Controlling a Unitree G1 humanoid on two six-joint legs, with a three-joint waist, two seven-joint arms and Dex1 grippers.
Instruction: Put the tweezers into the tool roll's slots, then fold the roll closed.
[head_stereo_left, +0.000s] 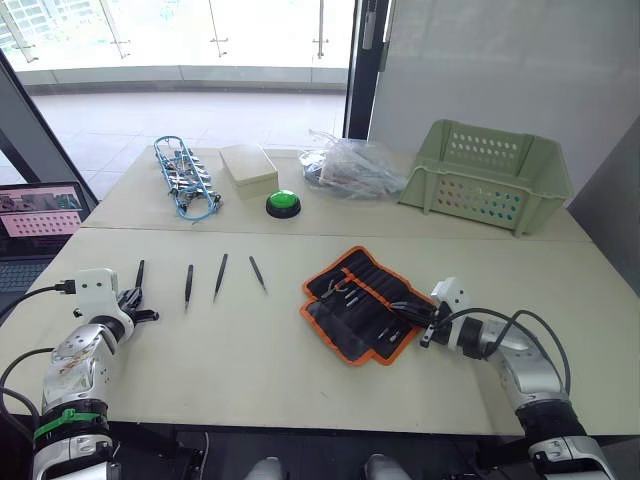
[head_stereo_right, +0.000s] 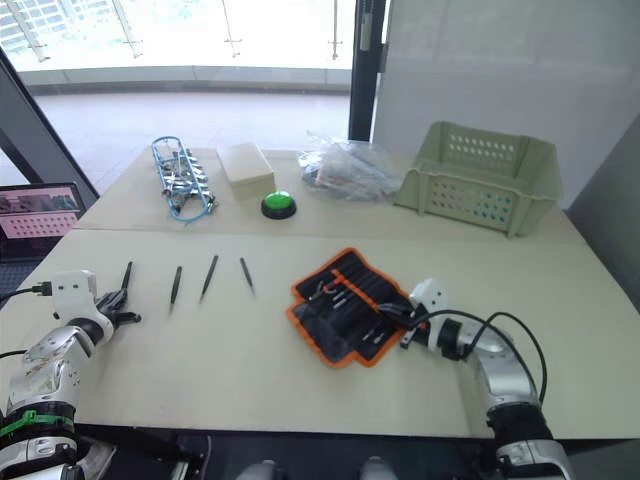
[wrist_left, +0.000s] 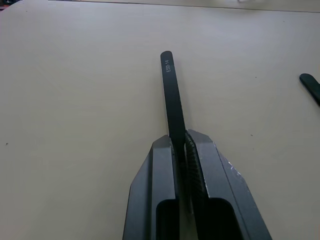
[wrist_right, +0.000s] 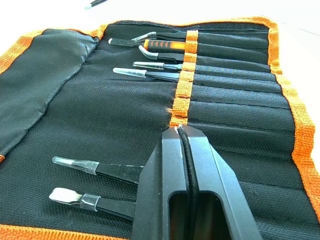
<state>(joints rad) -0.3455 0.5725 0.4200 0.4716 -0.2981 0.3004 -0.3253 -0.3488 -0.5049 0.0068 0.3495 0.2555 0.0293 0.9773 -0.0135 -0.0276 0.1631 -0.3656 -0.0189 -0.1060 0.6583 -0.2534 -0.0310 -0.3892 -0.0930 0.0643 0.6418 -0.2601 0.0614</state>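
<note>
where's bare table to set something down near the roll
Free: the near strip between the tweezers row and the tool roll, toward the robot; also the table between roll and green basket. Crowded: the far side, with blue-wire clips, box, green button, plastic bag.

Silver arms w/ black cables, white wrist blocks, green band on left

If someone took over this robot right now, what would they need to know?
Left pincer: shut on the leftmost tweezer, which lies on the table.
Right pincer: shut, over the open tool roll; whether it holds anything is unclear.
Done: several tools already sit in the slots.
Left: three more tweezers lie on the table; slot all four, then fold the roll.
</note>
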